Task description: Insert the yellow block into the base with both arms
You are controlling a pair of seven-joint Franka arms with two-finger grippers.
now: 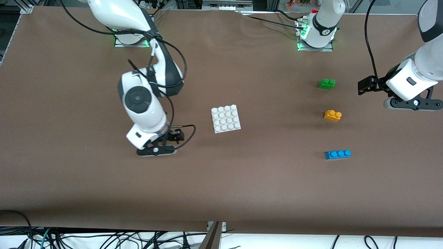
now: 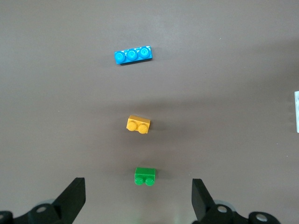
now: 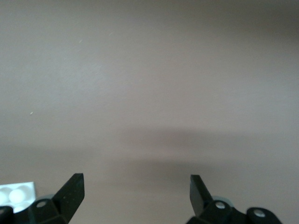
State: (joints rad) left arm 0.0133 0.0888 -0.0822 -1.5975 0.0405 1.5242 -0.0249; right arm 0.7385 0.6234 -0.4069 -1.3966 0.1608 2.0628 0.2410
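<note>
two grippers empty, fingers wide: left gripper [image 2: 138, 203] over green brick [image 1: 326, 83], right gripper [image 3: 135, 198] beside base [image 1: 226, 118]. step: approach. next: left descends on yellow block [image 1: 333, 115].

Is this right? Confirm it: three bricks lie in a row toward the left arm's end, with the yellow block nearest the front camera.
Not quite. The blue brick is nearest; the yellow block lies between it and the green brick, as the front view shows.
</note>
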